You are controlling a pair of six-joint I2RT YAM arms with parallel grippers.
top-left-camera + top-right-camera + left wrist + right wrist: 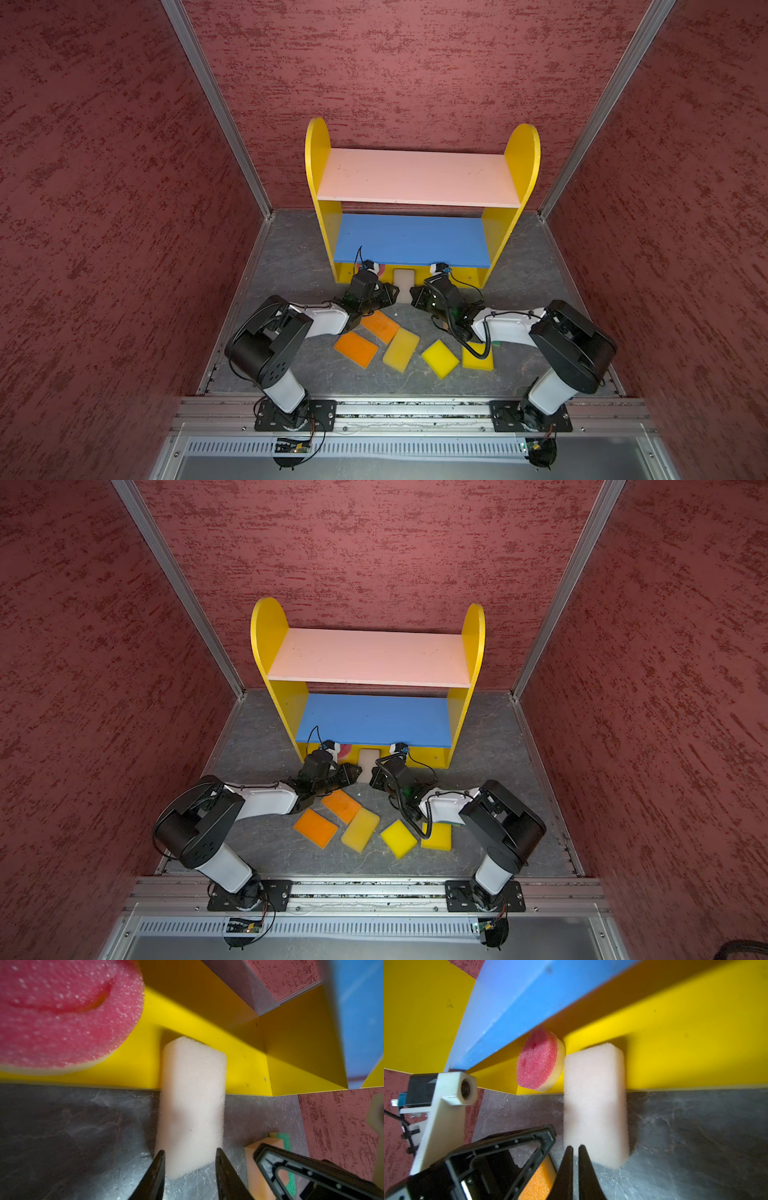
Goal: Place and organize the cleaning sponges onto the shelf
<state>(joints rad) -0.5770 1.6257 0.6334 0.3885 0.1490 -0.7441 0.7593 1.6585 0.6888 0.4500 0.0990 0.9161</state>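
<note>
The shelf [318, 166] stands against the back wall, its pink and blue boards bare. An off-white sponge [193, 1095] lies half on the shelf's yellow base, half on the floor [402, 281]. My left gripper [190, 1154] is part open at its near end, one finger on each side. My right gripper [576, 1148] is shut and empty, its tips against the same end. A round red-pink sponge [538, 1061] leans on the base under the blue board, just left of the off-white one. Two orange sponges [379, 326] and three yellow sponges [401, 350] lie on the floor behind the grippers.
A peach sponge [250, 1159] and a green-topped one [284, 1139] lie under my right arm [511, 328]. Red textured walls [124, 208] close in three sides. The blue board's front edge [512, 1012] hangs low over both wrists.
</note>
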